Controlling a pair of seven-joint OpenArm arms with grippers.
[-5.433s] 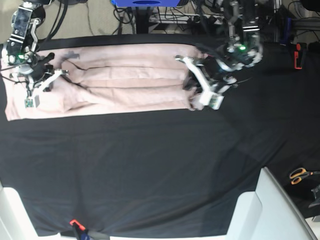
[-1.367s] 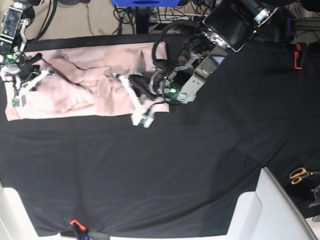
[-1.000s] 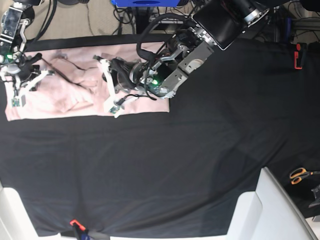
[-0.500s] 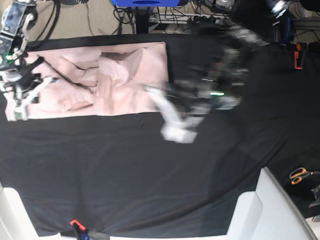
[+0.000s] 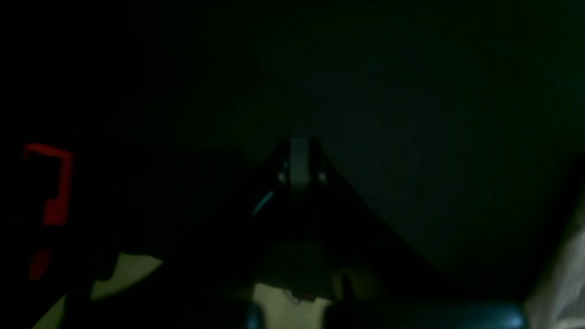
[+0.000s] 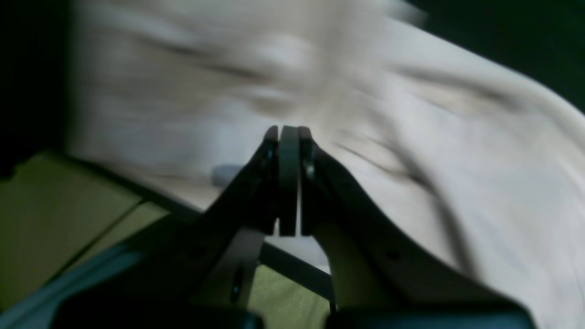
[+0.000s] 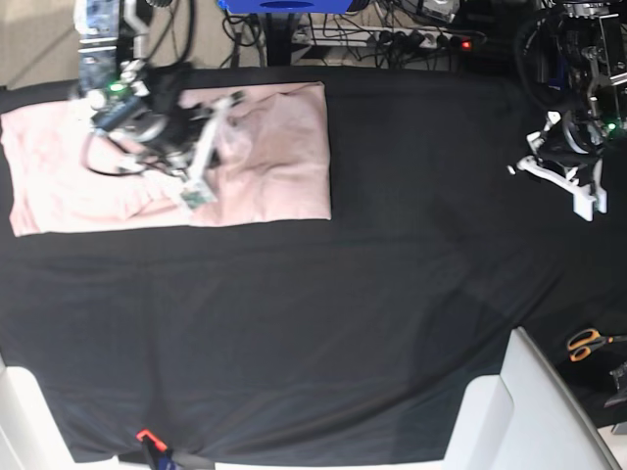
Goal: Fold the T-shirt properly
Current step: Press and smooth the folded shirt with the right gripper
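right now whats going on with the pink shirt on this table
A two-armed robot is partway through folding the pale pink T-shirt, which lies flat in a long band on the black table cloth at the far side. The right gripper is over the middle of the shirt with its jaws shut; the wrist view is too blurred to tell whether it pinches cloth. The left gripper is off at the other end, also shut, over bare cloth and holding nothing.
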